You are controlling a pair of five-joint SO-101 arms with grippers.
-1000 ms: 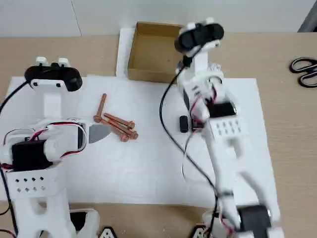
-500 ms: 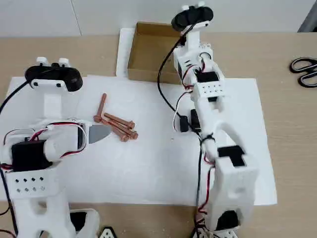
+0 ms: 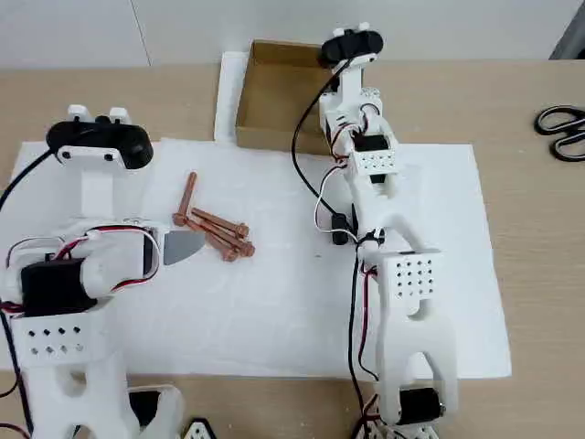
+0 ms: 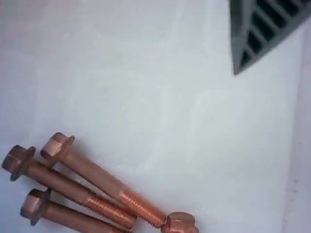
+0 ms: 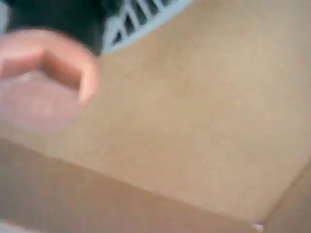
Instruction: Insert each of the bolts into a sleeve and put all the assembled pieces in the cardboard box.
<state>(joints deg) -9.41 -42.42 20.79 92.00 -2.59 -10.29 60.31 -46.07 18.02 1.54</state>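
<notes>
Several copper bolts (image 3: 219, 230) lie loose on the white foam mat (image 3: 274, 311), and they appear close up in the left wrist view (image 4: 92, 182). My left gripper (image 3: 183, 247) hovers just beside them, touching none. My right arm stretches to the cardboard box (image 3: 274, 87). Over the box floor (image 5: 204, 121) my right gripper (image 5: 104, 34) is shut on a bolt, whose copper head (image 5: 43, 73) sticks out of a black sleeve (image 5: 53, 19). More black sleeves (image 3: 340, 227) lie on the mat beside the right arm, partly hidden by it.
Scissors (image 3: 562, 128) lie on the wooden table at the far right. The right arm spans the mat from its front edge to the box. Open mat lies between the two arms.
My right arm has stretched away from the mat's middle and now reaches over the box. The left arm and the loose bolts have not moved.
</notes>
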